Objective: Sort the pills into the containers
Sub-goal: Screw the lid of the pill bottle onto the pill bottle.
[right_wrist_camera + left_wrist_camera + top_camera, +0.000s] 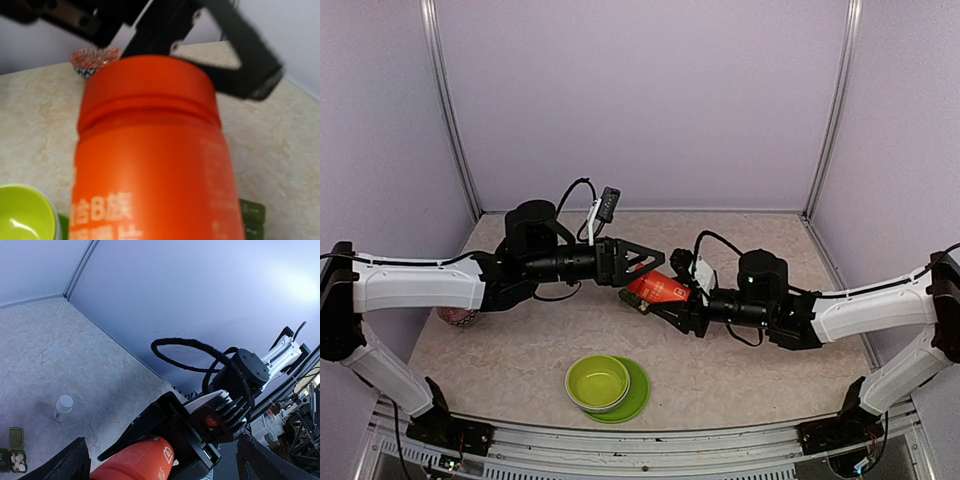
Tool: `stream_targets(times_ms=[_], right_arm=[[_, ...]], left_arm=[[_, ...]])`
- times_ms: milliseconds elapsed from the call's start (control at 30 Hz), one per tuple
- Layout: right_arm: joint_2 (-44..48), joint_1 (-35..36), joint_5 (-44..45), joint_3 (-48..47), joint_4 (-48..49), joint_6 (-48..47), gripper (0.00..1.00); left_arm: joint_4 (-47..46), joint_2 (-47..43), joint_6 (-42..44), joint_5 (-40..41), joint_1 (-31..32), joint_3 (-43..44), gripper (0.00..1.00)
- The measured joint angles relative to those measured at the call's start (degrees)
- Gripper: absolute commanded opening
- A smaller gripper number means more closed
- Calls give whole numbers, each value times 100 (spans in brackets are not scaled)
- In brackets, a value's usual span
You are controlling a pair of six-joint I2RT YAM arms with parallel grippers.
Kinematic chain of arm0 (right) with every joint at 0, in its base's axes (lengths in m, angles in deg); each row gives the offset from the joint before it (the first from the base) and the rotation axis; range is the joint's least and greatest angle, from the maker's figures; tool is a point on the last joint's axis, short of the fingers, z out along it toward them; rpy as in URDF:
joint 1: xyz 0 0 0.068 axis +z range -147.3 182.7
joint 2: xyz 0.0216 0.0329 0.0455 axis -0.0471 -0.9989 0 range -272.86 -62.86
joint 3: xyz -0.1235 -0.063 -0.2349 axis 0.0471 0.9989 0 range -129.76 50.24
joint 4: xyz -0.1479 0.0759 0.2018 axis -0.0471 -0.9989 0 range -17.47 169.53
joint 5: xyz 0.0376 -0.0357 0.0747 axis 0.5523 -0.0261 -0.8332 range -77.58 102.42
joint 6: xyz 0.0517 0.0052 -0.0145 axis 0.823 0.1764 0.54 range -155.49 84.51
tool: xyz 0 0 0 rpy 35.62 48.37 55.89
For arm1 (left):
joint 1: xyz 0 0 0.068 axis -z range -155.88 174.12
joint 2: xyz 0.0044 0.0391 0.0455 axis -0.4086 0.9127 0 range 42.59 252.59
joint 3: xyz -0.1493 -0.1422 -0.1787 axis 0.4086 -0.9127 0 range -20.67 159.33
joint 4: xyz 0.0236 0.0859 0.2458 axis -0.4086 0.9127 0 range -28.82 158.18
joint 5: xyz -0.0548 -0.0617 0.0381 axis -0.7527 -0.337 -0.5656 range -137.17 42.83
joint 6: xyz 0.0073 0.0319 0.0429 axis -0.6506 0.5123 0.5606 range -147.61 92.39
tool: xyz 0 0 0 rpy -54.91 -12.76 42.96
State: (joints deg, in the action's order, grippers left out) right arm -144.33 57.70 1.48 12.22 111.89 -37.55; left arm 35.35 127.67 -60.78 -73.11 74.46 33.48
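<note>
Right wrist: my right pincer (pixel 666 297) is clenched on the orange-red bottle (pixel 150 165), which is held above the table with its cap end toward my other arm. My left pincer (pixel 645 271) is spread wide, with one finger (pixel 255 65) on each side of the cap. Whether it touches the cap, can't tell.

Left wrist view agrees. My left fingers are far apart with the bottle between them, and the right pincer's black jaws are clamped on its body.

The containers (pixel 12 450) sit on the table below the bottle. They are a dark green strip: one compartment is open with white pills (pixel 19 463), the next has its lid down. A small white bottle (pixel 63 407) stands upright near them.

The lime-green bowl (pixel 598 381) sits on its plate (pixel 638 396) near the front edge. A red patterned cup (pixel 458 317) is under my left forearm.

The table (pixel 520 350) is beige with a stone look. The walls are pale, with metal corner posts.
</note>
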Motion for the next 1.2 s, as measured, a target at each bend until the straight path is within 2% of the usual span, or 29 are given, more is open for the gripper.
stream_targets(times_ms=[200,533,700,867,1133,1200], right_arm=[[-4,0,-96,0,-44,-50,40],[533,0,-74,59,-179,-673,40],[577,0,50,61,-254,-892,40],[577,0,153,111,-256,-984,40],[595,0,177,146,-251,-1008,40],[616,0,157,146,-249,-953,40]], left_arm=[[-22,-42,50,-72,35,0,99],[787,-140,-44,-44,-168,22,97],[1023,-140,-109,-125,-168,46,83],[1051,-140,-111,-293,-168,55,74],[1012,-140,-83,-450,-186,55,44],[968,-140,-44,-498,-195,55,43]])
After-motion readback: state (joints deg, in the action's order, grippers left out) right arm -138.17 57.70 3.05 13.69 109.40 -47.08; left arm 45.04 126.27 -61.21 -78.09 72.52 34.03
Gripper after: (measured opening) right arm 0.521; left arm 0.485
